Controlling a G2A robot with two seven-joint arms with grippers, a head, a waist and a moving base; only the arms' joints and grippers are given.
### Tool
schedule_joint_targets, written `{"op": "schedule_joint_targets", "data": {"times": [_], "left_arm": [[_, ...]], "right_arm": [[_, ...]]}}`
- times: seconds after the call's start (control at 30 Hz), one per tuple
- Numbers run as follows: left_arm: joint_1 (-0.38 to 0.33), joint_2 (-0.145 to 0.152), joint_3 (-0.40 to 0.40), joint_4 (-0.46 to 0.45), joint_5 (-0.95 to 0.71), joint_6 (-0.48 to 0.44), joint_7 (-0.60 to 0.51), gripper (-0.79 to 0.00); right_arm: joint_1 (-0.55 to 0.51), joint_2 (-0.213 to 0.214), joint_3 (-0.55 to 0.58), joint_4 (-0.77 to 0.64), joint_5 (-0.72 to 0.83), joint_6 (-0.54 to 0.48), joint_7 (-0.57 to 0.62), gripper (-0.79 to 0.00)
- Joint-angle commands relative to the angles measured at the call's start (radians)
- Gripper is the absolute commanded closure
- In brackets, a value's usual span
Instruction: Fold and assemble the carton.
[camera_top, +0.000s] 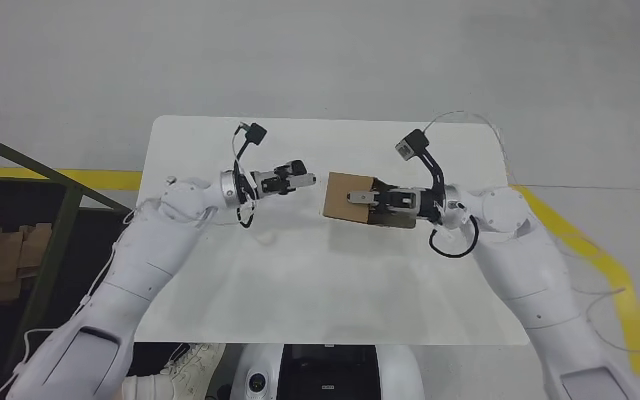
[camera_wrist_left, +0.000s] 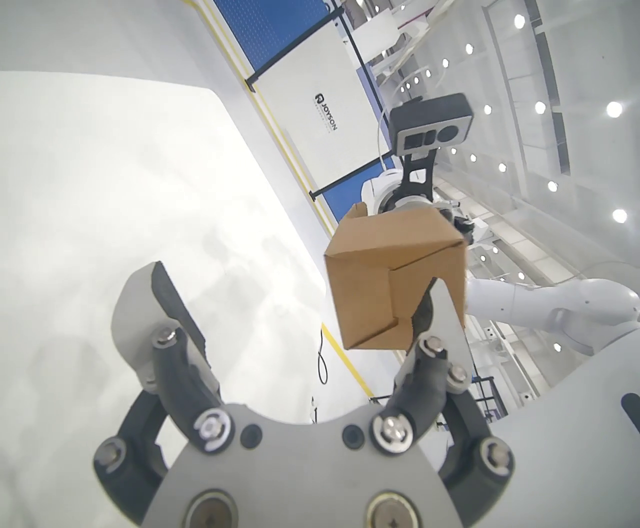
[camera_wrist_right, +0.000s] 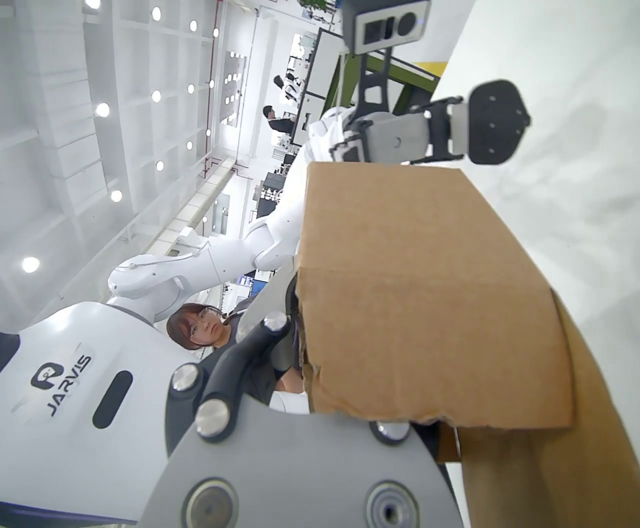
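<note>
**Above the table's far half: carton (camera_top: 350, 198) pinched by right gripper (camera_top: 372, 197), left gripper (camera_top: 298, 177) spread**

Carton: plain brown corrugated board, part-assembled. It is already box-shaped, with the walls squared up. The left wrist view shows the end facing the left arm closed by folded-in flaps, one overlapping the other along a slanted seam. A small flap juts from the far upper edge. The right wrist view shows a creased panel with a ragged, torn-looking edge next to the wrist, and one long flap hanging loose off the side.

Position: the carton sits between the two arms, nearer the right one, over the white table (camera_top: 300, 290). The right gripper comes in from the right side and is clamped on a panel. One finger shows against the board; the other is hidden behind it. The carton looks lifted off the surface, though contact underneath can't be confirmed. The left gripper is near the carton's left end, apart from it, with its jaws wide and holding nothing. It faces the closed end directly across the gap.

Surroundings: a black cable (camera_top: 452, 245) loops at the right wrist. Beyond the table there is a yellow line (camera_top: 100, 178) on the floor. Brown cardboard pieces (camera_top: 20, 255) lie at the left edge of the top view, well apart from the work.
</note>
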Motion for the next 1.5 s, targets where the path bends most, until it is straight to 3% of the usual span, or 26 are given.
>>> {"op": "schedule_joint_targets", "data": {"times": [0.0, 0.23, 0.37, 0.9, 0.93, 0.97, 1.2, 1.47], "left_arm": [[0.019, 0.005, -0.023, -0.015, 0.014, -0.055, 0.014, -0.785], [0.054, 0.012, -0.084, 0.005, 0.116, -0.284, 0.116, -0.785], [0.063, 0.013, -0.113, 0.022, 0.224, -0.363, 0.194, -0.785], [0.120, 0.010, -0.157, -0.047, 0.625, -0.374, 0.485, -0.785], [0.123, 0.010, -0.158, -0.050, 0.645, -0.374, 0.504, -0.785], [0.126, 0.010, -0.159, -0.053, 0.667, -0.374, 0.521, -0.785], [0.138, 0.014, -0.167, -0.052, 0.854, -0.374, 0.627, -0.785], [0.135, 0.002, -0.160, -0.023, 1.085, -0.371, 0.809, -0.785]], "right_arm": [[0.023, -0.004, -0.019, 0.027, -0.009, 0.034, 0.002, 0.000], [0.097, -0.029, -0.096, 0.161, 0.002, 0.118, 0.006, 0.000], [0.130, -0.052, -0.149, 0.250, 0.034, 0.121, -0.003, 0.000], [0.230, -0.143, -0.353, 0.434, -0.090, 0.174, -0.124, 0.000], [0.235, -0.148, -0.359, 0.439, -0.096, 0.176, -0.127, -0.077], [0.239, -0.151, -0.364, 0.444, -0.100, 0.177, -0.131, -0.785], [0.238, -0.158, -0.355, 0.470, -0.107, 0.180, -0.148, -0.785], [0.171, -0.117, -0.267, 0.389, -0.131, 0.172, -0.127, -0.785]]}}
